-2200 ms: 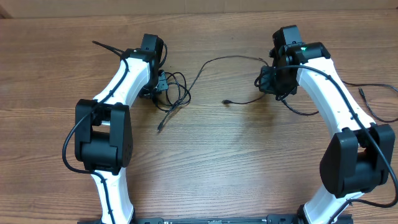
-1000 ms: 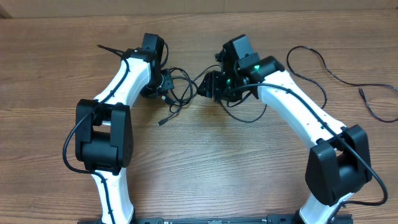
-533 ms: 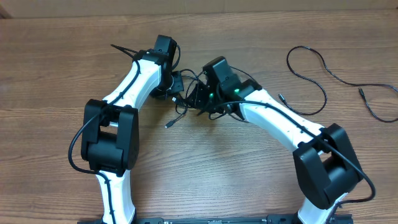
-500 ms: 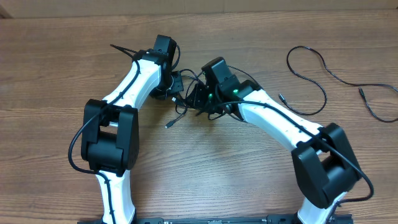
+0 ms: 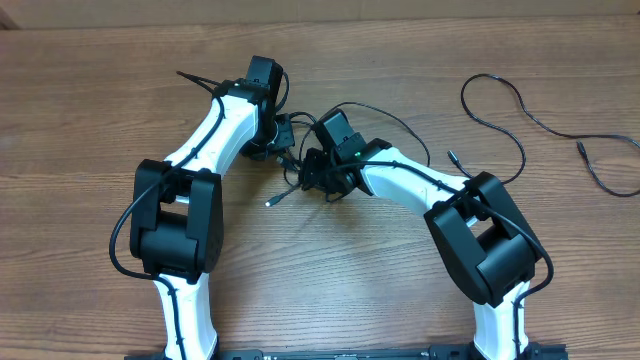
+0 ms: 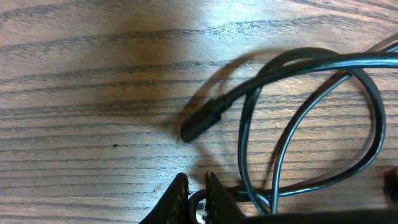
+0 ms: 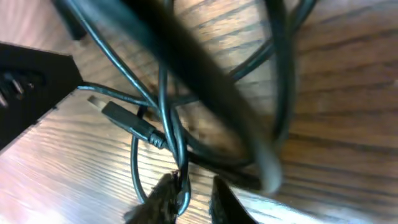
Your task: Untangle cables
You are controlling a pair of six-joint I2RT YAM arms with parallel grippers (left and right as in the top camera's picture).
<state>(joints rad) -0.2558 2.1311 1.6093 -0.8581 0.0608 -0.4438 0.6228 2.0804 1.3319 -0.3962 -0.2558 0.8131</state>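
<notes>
Bunched in a small black tangle of cables (image 5: 296, 150) toward the far middle of the wooden bench (image 5: 380, 280), right between the two arms. Pressed almost together at the left claw (image 6: 196, 186), low over the wood, with a thin strand pinched between the tips. Looping away from that pinch in two wide curves that cross each other, with one short end finishing in a small plug (image 6: 202, 122) flat on the grain, near the tips. Narrowed to a slim gap at the right claw (image 7: 189, 190), with one strand running down between the tips and touching one of them; cannot tell whether truly pinched or only fenced in. Crossing just above those tips, several strands in a knot, and beside them a second plug (image 7: 127, 121) pointing up and left. From overhead, both claws close together at the tangle, the right one set in from the right side. Trailing toward the near side, one end with a connector (image 5: 270, 203) on bare wood. Well apart at the far right, a loose cord (image 5: 463, 97) in an open loop and a second cord (image 5: 580, 147) beyond it, near neither claw.
</notes>
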